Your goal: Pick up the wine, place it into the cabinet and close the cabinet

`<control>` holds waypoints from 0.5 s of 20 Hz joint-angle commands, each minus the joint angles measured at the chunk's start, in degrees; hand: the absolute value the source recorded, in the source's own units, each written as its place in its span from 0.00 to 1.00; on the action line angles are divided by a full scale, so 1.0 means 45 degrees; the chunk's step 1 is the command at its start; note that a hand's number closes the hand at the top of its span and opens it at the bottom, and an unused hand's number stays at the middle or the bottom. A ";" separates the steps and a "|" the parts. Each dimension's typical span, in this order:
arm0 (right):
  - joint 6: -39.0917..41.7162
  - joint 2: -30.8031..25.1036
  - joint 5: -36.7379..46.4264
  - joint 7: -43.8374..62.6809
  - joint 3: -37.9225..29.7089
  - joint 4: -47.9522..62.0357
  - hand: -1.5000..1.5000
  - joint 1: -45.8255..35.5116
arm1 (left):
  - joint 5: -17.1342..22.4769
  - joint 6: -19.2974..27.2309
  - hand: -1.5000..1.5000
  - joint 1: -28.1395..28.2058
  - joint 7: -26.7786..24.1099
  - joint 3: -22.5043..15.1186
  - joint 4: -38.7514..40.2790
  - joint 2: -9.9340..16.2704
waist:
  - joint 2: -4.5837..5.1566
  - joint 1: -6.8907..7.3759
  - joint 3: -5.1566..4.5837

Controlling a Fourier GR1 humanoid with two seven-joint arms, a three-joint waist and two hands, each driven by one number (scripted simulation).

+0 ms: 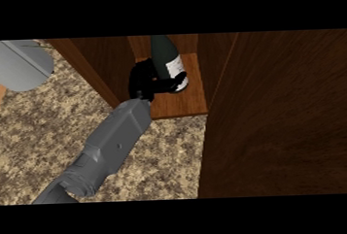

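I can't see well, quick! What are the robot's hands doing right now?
Right hand: not in view.
Left hand: fingers curled round the wine bottle, which is on the cabinet shelf.

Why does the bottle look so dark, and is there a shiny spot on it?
Head view: the wine bottle stands in the shaded cabinet, so its glass looks nearly black; only its pale label catches light, with no clear glare. The black hand blends into it.

The wine bottle's neck runs out of view at the frame's top, and the hand curled round it hides its lower left side. A grey rounded object at upper left is cut off by the edge.
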 commanded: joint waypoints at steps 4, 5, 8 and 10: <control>0.0034 -0.0059 -0.0275 0.0039 -0.0178 0.0186 0.00 -0.0360 | 0.0621 -0.0142 1.00 -0.0332 -0.0495 0.0040 -0.0145 0.0008 | -0.0019 -0.0246 0.0016; -0.0054 0.0115 0.0023 -0.0043 0.0187 -0.0012 0.00 -0.0158 | 0.0749 -0.0086 1.00 0.0133 -0.0772 -0.0094 -0.0210 0.0007 | -0.0015 -0.0338 0.0013; -0.0066 0.0007 0.0015 0.0117 0.0029 0.0440 0.00 -0.0496 | 0.0854 0.0025 1.00 -0.0104 -0.0313 -0.0446 -0.0344 0.0007 | -0.0013 -0.0313 0.0014; 0.0058 0.0253 0.0259 -0.0471 0.0717 0.0636 0.00 -0.0432 | 0.1200 0.0436 1.00 0.0236 -0.0807 -0.0691 -0.0789 0.0008 | 0.0081 -0.0771 0.0009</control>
